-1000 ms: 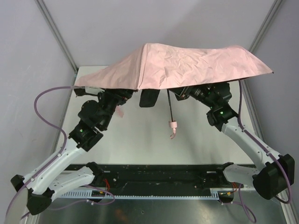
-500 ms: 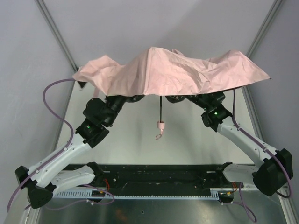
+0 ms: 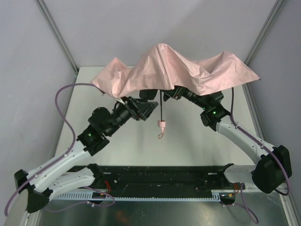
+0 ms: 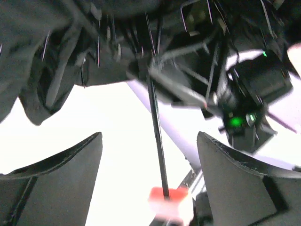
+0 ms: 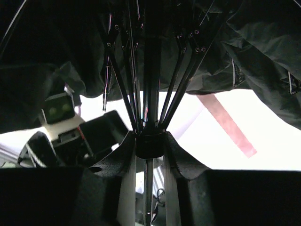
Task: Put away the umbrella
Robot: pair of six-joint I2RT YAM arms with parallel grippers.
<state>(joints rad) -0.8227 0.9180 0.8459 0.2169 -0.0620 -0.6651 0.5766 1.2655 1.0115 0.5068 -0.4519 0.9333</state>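
The pale pink umbrella (image 3: 188,70) hangs half-collapsed above the table, its canopy crumpled. Its slim black shaft (image 3: 161,107) points down to the small pink handle (image 3: 162,124) and strap (image 3: 161,135). My right gripper (image 3: 178,94) is under the canopy, shut on the black runner (image 5: 149,147) where the ribs (image 5: 123,89) meet the shaft. My left gripper (image 3: 146,105) is open just left of the shaft. In the left wrist view the shaft (image 4: 157,141) runs between my wide-open fingers (image 4: 61,174) without touching them, above the blurred handle (image 4: 170,200).
The white table (image 3: 127,150) lies below the umbrella. Grey walls and metal frame posts (image 3: 59,37) close in the back and sides. Purple cables (image 3: 66,117) loop beside each arm. A black rail (image 3: 160,175) runs along the near edge.
The canopy has folded inward from spread to crumpled. My left gripper has come out from under the fabric and moved right, up to the shaft. The handle has shifted slightly left.
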